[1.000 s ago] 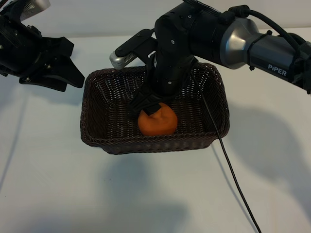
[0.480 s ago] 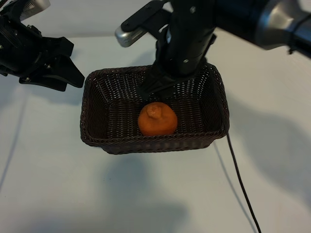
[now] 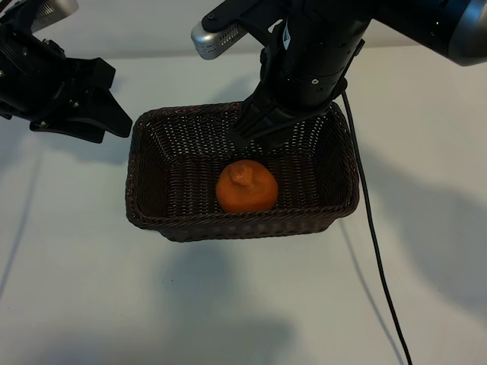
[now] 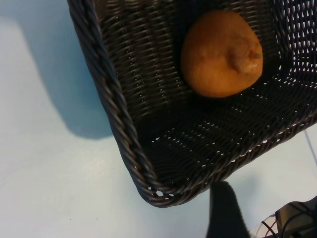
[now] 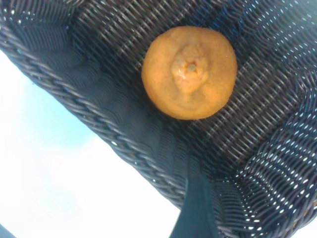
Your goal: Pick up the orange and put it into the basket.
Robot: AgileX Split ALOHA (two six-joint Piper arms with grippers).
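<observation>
Your orange (image 3: 246, 186) sits on the floor of the basket (image 3: 152, 220), knob up, close to the near wall and a little right of the middle, touching no gripper. The basket rests flat on the white table (image 3: 91, 296), roughly central in the exterior view. Your right gripper (image 3: 255, 131) hangs above the far half of the basket, pointing steeply down, its dark fingers apart and holding nothing, with clear air between them and the fruit. From the right wrist view you look almost straight down on the orange (image 5: 189, 72) and the braided rim (image 5: 94, 124). A black cable (image 3: 369, 228) drops from the right arm past the basket's right end and trails across the table toward the near edge. Your left gripper (image 3: 103, 106) is parked off the basket's far-left corner, above the table, jaws standing apart and empty; its wrist view shows the orange (image 4: 221, 53) inside the wicker wall.
</observation>
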